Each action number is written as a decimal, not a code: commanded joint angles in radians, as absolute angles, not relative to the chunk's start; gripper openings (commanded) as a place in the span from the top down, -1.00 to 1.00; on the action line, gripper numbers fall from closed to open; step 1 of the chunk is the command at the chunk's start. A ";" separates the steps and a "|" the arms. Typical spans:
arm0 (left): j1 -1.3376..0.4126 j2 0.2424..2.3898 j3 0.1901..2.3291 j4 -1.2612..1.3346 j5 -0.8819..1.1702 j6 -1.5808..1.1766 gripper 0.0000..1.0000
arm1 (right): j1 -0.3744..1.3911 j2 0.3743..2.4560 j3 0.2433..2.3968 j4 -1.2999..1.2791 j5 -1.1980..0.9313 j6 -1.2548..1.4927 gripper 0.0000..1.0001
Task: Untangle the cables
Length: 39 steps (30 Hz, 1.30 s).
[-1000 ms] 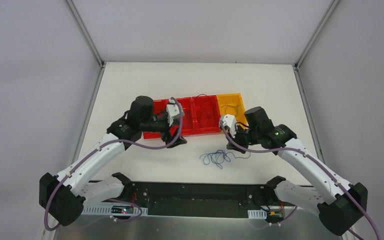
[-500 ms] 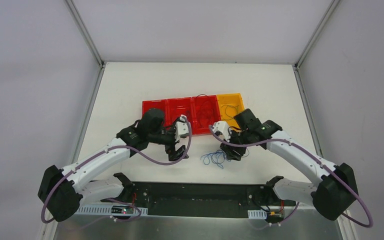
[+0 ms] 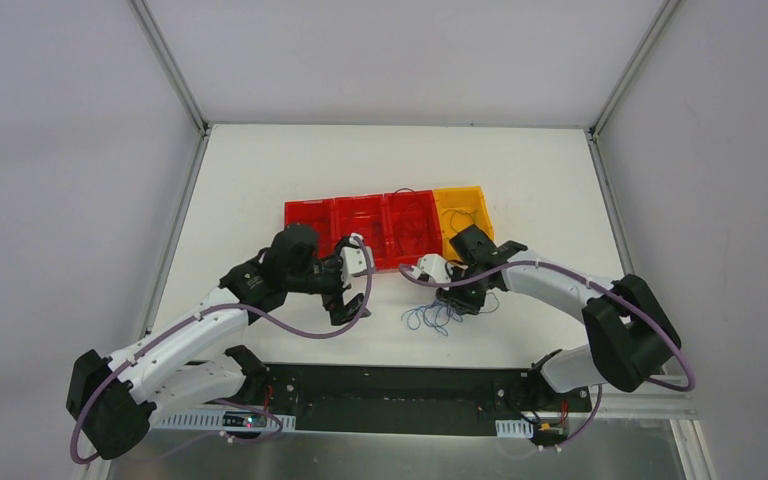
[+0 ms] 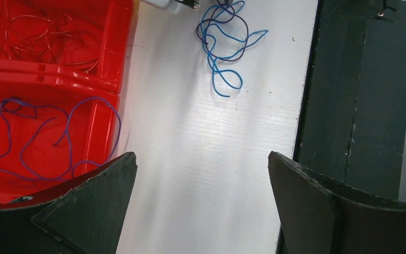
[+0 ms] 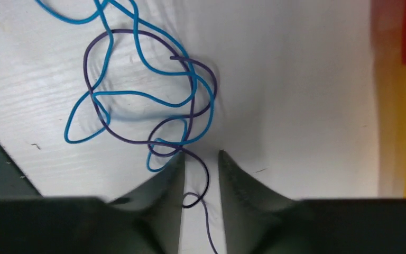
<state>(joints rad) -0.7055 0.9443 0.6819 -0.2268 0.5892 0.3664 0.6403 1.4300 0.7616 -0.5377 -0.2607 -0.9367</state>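
Cables (image 5: 142,95) lie in a small blue-and-purple tangle on the white table (image 5: 296,106). One purple strand (image 5: 207,182) trails out of it at 6 o'clock in the right wrist view, straight through the slot between the fingers (image 5: 164,185) of the right gripper (image 5: 201,159). Those jaws stand a little apart, wider than the strand, so nothing is pinched yet. The left gripper (image 4: 202,159) has its fingers spread wide over bare table with nothing between them, and the tangle lies ahead of it at 12 o'clock. From above, the tangle (image 3: 432,317) sits at 6 o'clock from the row of bins (image 3: 305,212), with the right gripper (image 3: 457,303) touching its 1 o'clock edge and the left gripper (image 3: 343,308) apart at 9 o'clock. A second ago both arms were up at the bins, the right one pressed shut by the yellow bin. Both have since swung down to flank the tangle, which looks unmoved. The approach seems finished, so the likely next move is for the right jaws to close on the purple strand and draw it free, while the left stands ready to take a blue one.
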 commanded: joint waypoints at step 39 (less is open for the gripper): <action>-0.841 1.221 0.815 0.204 0.446 0.140 -0.04 | 0.765 1.082 1.307 -0.280 -0.335 -0.286 1.00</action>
